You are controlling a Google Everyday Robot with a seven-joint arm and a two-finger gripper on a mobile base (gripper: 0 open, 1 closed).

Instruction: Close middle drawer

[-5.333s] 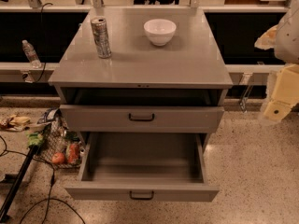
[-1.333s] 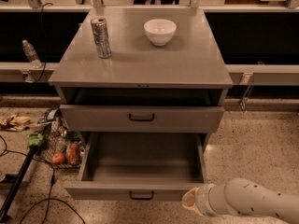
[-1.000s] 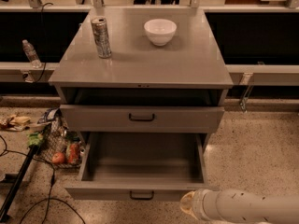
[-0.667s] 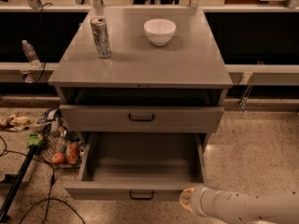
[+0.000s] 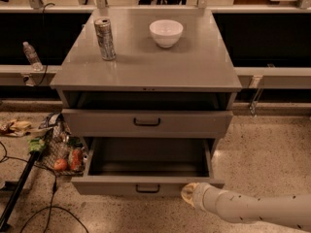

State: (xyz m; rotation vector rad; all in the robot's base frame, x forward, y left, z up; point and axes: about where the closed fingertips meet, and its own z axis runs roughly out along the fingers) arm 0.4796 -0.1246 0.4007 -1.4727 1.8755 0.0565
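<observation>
The middle drawer [image 5: 146, 183] stands pulled far out of the grey cabinet [image 5: 146, 76], its wide tray bare and open to view, its low flat front facing me with the small black handle [image 5: 147, 189] at its centre. My claw [image 5: 190, 195] sits low at the right end of that front, just beside its lower corner, with my pale arm [image 5: 252, 210] reaching in from the right. Whether the claw is spread or pressed together I cannot tell, but it already touches the metal. I judge this to be the push under way: nothing is gripped, and the drawer is no longer fully out. The next move, as I see it, calls for keeping the claw against the front and driving straight back toward the cabinet. Pushing nearer the handle would be better than at this corner, since an off-centre shove may skew the tray in its runners. By my count, two drawers show: this one and the taller-fronted drawer [image 5: 146, 123] above it, slightly ajar, with its own handle [image 5: 146, 122], so two handles in all. On the cabinet top stand one can [image 5: 105, 39] and one white bowl [image 5: 166, 32], well apart. One water bottle [image 5: 32, 56] rests on the ledge at left.
</observation>
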